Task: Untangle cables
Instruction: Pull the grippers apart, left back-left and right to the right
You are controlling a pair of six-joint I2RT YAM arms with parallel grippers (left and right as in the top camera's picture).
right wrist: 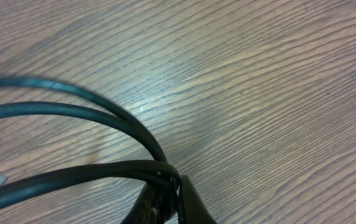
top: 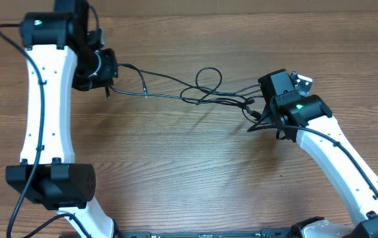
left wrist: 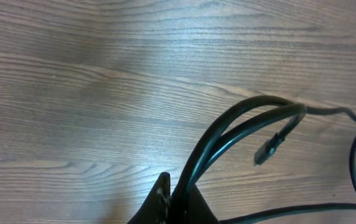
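**A:** Start on the left. What is the left gripper (top: 108,86) doing?

**B:** It is clenched on the thin, black, flexible cables (top: 176,94). In the left wrist view, two strands rise from between its closed fingertips and arch forward. One strand bends back on itself and ends in a small dark plug (left wrist: 268,149) just ahead of the fingers, over the brown wood-grain table (top: 176,172).

**A:** And between the arms?

**B:** The cables run from that gripper rightward toward the other one, fairly drawn out. Somewhat nearer the right gripper (top: 256,121) they cross in a few loose loops, one standing out on the far side. Whether that is a true knot or only an overlap, I cannot tell.

**A:** And the right side?

**B:** It is also clamped shut on the cables. In its wrist view, several strands curve in from the left and disappear between the closed fingers.

**A:** So which step is this?

**B:** I would say the spreading step, with both ends held and the bundle stretched so the crossings show. The separation itself is not done yet.

**A:** What does the next move call for?

**B:** Probably one gripper should let go and take a single strand right at the loops, then lead its free end out. Pulling the two grips further apart risks tightening the crossing, so some slack should come first.
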